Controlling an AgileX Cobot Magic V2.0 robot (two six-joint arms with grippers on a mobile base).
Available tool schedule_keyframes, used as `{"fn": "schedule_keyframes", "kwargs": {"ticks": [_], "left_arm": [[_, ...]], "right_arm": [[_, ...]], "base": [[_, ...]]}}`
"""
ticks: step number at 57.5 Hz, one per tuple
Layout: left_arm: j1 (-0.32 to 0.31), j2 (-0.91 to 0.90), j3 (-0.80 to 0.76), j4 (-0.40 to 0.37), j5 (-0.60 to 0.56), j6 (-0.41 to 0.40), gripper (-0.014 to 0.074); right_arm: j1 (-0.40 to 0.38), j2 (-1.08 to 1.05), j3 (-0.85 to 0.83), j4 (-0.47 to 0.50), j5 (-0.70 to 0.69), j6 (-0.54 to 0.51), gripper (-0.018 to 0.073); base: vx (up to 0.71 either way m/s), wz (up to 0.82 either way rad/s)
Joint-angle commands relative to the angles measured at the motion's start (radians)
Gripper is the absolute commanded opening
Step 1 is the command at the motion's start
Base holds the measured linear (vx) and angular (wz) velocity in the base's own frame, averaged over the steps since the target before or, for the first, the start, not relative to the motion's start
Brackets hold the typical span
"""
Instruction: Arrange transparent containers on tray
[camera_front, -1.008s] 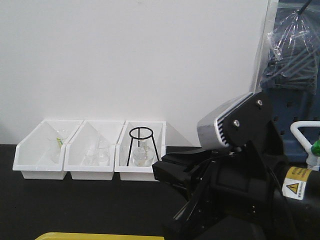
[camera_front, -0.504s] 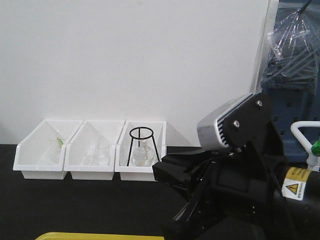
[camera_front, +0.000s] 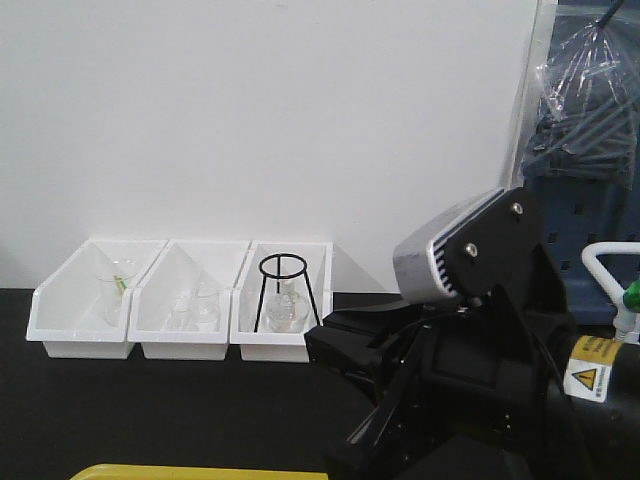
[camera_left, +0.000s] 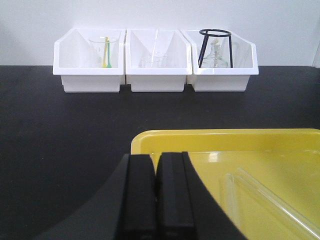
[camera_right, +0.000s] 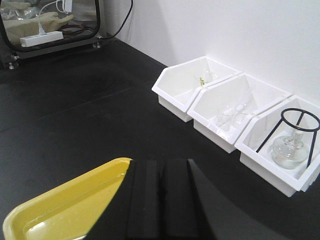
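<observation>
The yellow tray (camera_left: 225, 142) lies on the black table just beyond my left gripper (camera_left: 156, 162), which is shut with nothing between its fingers. A slim clear tube (camera_left: 260, 197) lies flat in the tray to the right of that gripper. More transparent containers sit in the white bins at the back: a beaker (camera_left: 102, 47), small beakers (camera_left: 152, 61) and a round flask (camera_left: 216, 56) under a black tripod. My right gripper (camera_right: 160, 167) is shut and empty, over the tray's (camera_right: 60, 200) far corner.
Three white bins (camera_front: 180, 335) stand side by side against the white wall. The black tripod stand (camera_front: 283, 268) straddles the flask in the right bin. My right arm (camera_front: 480, 350) fills the lower right of the front view. A white power strip (camera_right: 41, 38) lies far left.
</observation>
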Motion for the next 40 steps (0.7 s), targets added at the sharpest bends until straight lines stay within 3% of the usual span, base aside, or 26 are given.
{"fn": "schedule_keyframes", "kwargs": {"ticks": [1, 18, 25, 33, 40], "left_arm": [[0.003, -0.013, 0.027, -0.007, -0.088, 0.001, 0.0024], [0.003, -0.013, 0.027, -0.007, -0.088, 0.001, 0.0024], [0.003, -0.013, 0.027, -0.007, -0.088, 0.001, 0.0024], [0.003, -0.013, 0.027, -0.007, -0.088, 0.001, 0.0024], [0.003, -0.013, 0.027, -0.007, -0.088, 0.001, 0.0024]], "right_arm": [[-0.003, -0.018, -0.032, 0.002, -0.068, -0.011, 0.0038], [-0.003, -0.024, -0.032, -0.001, -0.067, -0.011, 0.0038], [-0.006, -0.035, -0.031, -0.105, -0.069, 0.016, 0.0008], [-0.038, -0.106, 0.011, -0.289, -0.103, 0.199, -0.0014], [-0.185, -0.244, 0.213, -0.358, -0.198, 0.373, -0.0013]], "base": [[0.0, 0.0], [0.0, 0.0], [0.0, 0.0], [0.0, 0.0], [0.0, 0.0]]}}
